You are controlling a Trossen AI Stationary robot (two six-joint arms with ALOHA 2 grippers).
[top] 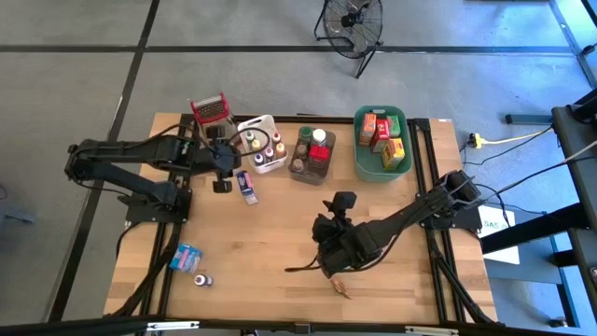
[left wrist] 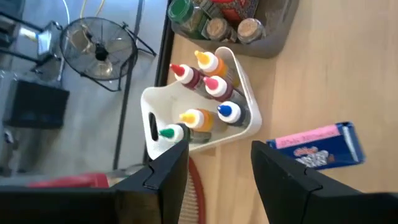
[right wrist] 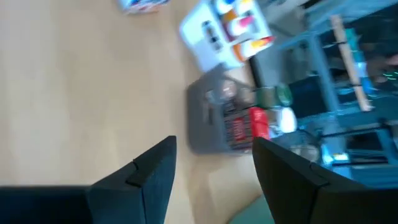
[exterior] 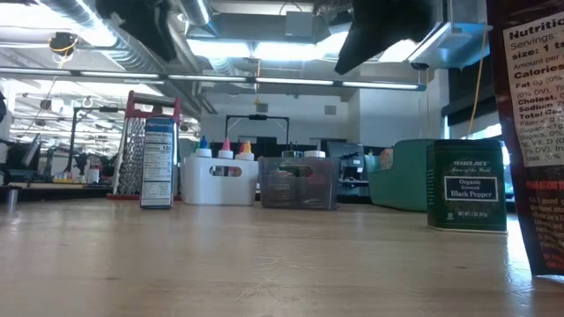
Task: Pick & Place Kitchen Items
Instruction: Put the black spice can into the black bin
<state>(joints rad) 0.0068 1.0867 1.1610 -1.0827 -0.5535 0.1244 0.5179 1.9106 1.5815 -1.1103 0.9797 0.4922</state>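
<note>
Two claws hang released and empty; we judge the blue box (top: 245,186) near the counter's far edge light, stiff; grip its long sides.

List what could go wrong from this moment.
1. The left gripper, open, hangs close to the blue-and-pink box and the white tub of colour-capped bottles; a careless descent could knock either.
2. The right gripper, open and empty, is well above the table; a low sweep could knock the small tan item at the table's front.
</note>
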